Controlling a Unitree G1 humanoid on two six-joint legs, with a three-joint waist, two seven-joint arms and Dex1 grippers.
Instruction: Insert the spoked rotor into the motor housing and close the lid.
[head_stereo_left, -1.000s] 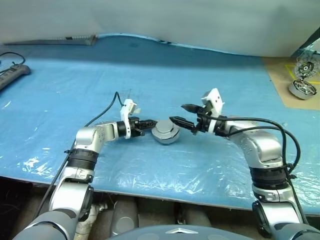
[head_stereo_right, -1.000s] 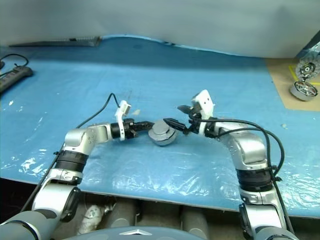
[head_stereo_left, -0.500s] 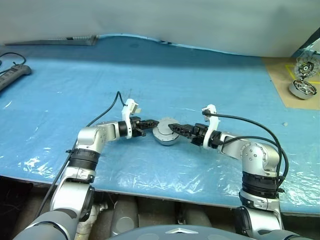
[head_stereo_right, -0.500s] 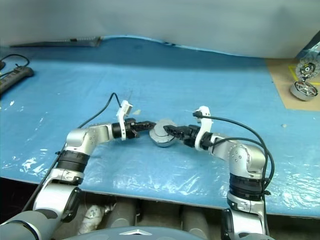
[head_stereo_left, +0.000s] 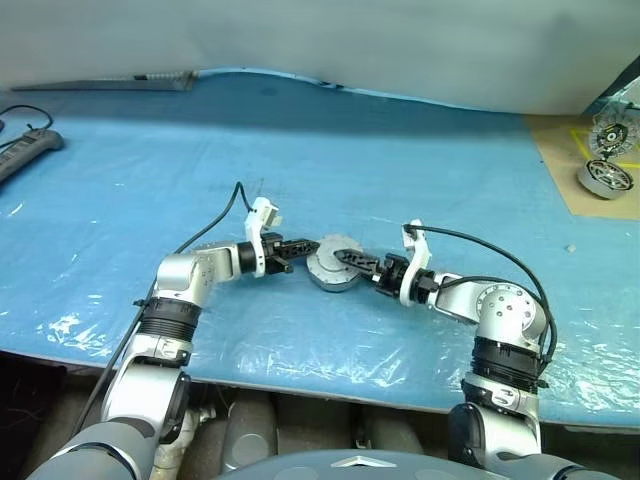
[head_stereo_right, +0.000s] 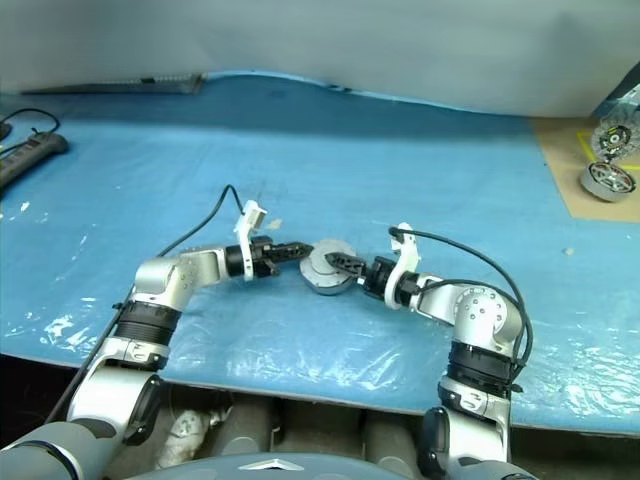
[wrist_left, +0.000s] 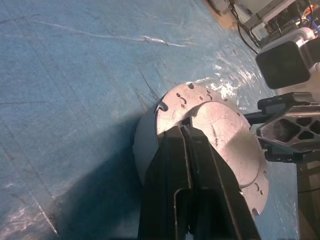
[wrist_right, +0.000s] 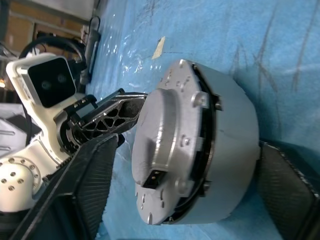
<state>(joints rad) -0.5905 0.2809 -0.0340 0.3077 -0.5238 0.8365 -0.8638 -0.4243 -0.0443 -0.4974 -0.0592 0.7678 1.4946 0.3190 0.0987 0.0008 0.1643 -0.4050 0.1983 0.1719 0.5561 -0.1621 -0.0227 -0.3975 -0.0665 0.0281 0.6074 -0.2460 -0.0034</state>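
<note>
1 blue plastic-covered table (head_stereo_left: 120, 180), 2 arms, 2 motors, 1 power strip (head_stereo_left: 25, 150) at far left edge, partly cut off. Main motor housing (head_stereo_left: 322, 272) sat mid-table between both grippers, lid (wrist_right: 165, 150) down on top but a thin dark gap showed under its rim in right wrist view. 2nd motor (head_stereo_left: 606, 177) on brown board at far right, w/ a spoked part (head_stereo_left: 609, 134) standing behind it, partly cut off, too small to read.

L arm bent in from left, left gripper (head_stereo_left: 298, 243) fingers pressed together, tips resting on the lid's top edge. R arm folded low, elbow out, right gripper (head_stereo_right: 340, 264) fingers spread wide, one each side of the housing, contact unclear. Rotor hidden inside; couldn't confirm.
</note>
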